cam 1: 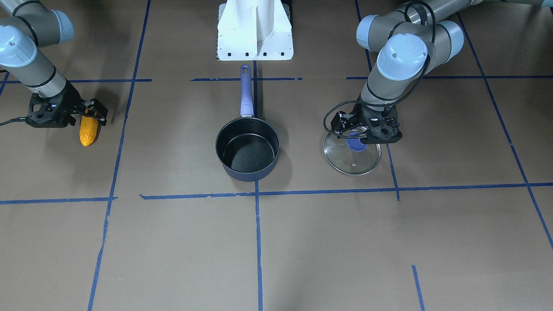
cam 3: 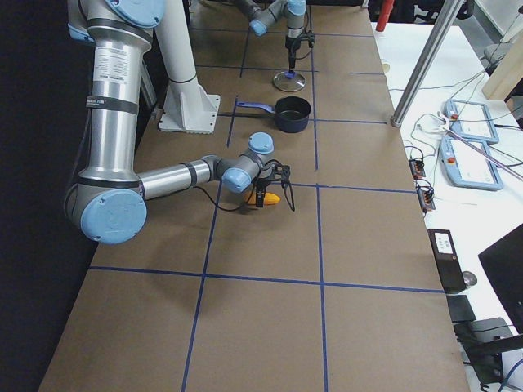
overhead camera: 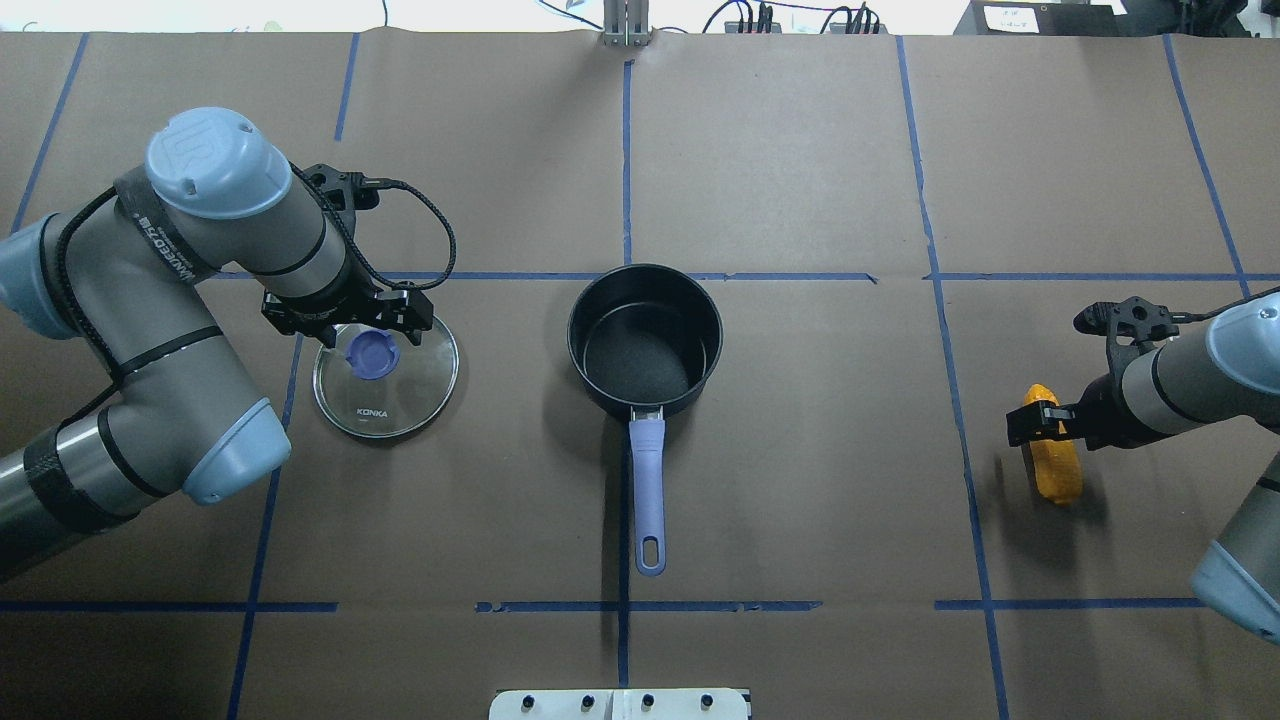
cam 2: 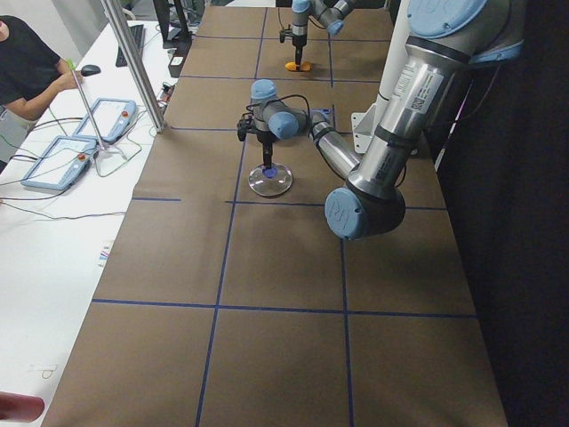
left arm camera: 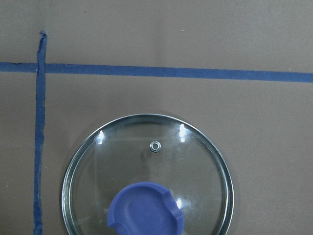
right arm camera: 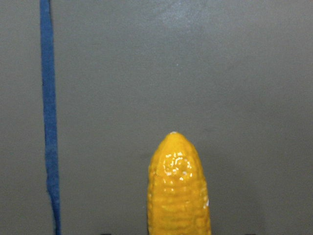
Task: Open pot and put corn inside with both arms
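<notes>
Since the pot (overhead camera: 577,330) was sitting open in the middle of the counter (overhead camera: 800,470), I'd call the first half of this basically done. The glass lid (overhead camera: 405,392) lay flat on the counter off on the robot's left, well apart from the pot, with its blue knob (overhead camera: 372,354) facing up. The left claw (overhead camera: 364,328) was hovering above that knob, wide open and not pinching it. The left wrist view only caught the knob at its bottom edge, with no fingers showing.

The second half wasn't done. The corn (overhead camera: 1056,470) lay on the counter way over on the robot's right, well apart from the pot and across a blue tape line (overhead camera: 960,420) from it. The right claw (overhead camera: 1040,422) was down over one end of the cob, jaws on either side. In the right wrist view they looked spread wider than the cob, with a gap on each side. I read that as open and straddling it, not gripping yet. My guess is it was right at the grasp step.

Container-wise it was just the one pot, dark inside, with the purple handle (overhead camera: 647,470) pointing back toward the robot's base. Nothing was in it, and the speckled bottom showed fully from overhead. The lid wasn't covering anything.

What was left, as I saw it: close on the corn, lift it, carry it over to the pot and drop it in. The cob looked shorter than the pot's mouth, so it should fit lying down.
</notes>
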Controlling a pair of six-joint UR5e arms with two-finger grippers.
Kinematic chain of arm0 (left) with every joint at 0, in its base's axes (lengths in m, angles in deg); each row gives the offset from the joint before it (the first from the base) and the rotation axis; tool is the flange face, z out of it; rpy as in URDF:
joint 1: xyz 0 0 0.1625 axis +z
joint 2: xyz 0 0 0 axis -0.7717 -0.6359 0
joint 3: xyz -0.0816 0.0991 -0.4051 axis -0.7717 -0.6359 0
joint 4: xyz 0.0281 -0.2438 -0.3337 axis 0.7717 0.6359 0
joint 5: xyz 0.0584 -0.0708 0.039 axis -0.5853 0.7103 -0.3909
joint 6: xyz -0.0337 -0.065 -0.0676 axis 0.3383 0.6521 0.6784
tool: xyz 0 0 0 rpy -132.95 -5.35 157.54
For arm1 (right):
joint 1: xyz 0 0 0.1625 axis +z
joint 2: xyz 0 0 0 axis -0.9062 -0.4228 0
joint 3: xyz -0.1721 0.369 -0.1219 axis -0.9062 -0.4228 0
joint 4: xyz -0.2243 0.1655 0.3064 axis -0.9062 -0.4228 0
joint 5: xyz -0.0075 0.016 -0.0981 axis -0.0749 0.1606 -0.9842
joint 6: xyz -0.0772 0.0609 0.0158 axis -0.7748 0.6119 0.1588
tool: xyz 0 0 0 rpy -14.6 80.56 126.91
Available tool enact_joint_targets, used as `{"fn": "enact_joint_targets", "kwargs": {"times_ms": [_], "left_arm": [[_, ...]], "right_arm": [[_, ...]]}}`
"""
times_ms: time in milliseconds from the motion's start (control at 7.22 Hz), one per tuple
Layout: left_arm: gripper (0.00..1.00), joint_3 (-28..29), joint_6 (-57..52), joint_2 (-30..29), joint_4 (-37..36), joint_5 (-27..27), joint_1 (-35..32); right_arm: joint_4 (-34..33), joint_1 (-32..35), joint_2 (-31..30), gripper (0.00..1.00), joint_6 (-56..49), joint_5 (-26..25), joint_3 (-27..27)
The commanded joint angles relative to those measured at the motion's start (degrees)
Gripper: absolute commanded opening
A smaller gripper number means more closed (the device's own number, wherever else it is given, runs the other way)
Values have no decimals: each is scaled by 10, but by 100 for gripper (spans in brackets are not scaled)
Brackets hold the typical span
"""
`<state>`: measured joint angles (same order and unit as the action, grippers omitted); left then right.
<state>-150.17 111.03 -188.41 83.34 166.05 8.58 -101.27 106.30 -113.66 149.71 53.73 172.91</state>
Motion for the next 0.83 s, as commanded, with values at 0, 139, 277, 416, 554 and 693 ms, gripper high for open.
{"fn": "enact_joint_targets", "kwargs": {"times_ms": [0,139,277,416,554,693], "left_arm": [[100,-9,0,0,0,0,0],[100,-9,0,0,0,0,0],[100,-14,0,0,-1,0,0],[100,-23,0,0,-1,0,-1],[100,-38,0,1,-1,1,-3],[100,-48,-1,2,-1,10,-9]], "right_arm": [[-1,0,-2,35,-1,0,-1],[-1,0,-2,13,-1,0,-1],[-1,1,-5,6,-1,0,2],[-1,4,-7,3,-2,1,6],[-2,10,-9,2,-2,5,17],[-3,27,-8,2,-4,11,27]]}}
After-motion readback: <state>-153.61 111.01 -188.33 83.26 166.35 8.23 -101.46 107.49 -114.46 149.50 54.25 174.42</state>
